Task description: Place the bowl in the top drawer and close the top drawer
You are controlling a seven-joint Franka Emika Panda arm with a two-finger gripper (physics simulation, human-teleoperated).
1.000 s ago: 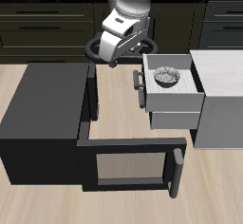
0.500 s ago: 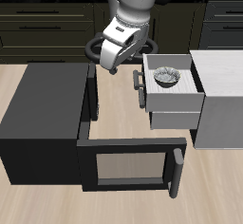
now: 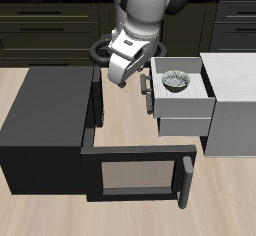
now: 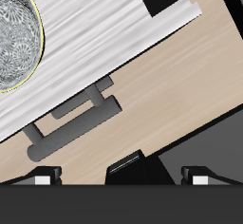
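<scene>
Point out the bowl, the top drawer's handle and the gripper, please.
bowl (image 3: 176, 80): exterior view, its speckled inside.
top drawer's handle (image 4: 74, 130): wrist view, middle of the dark bar.
gripper (image 3: 121, 75): exterior view, the grey hand's lower end; fingers unclear.

Sim kitchen: dark cabinets behind.

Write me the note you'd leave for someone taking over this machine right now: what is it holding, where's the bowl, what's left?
Gripper: holds nothing; it hangs beside the top drawer's handle. Whether the fingers are open or shut can't be told.
Bowl: already inside the top drawer, near its back.
Top drawer: pulled out of the pale grey cabinet.
Done: bowl placed.
Left: push the top drawer shut.
</scene>
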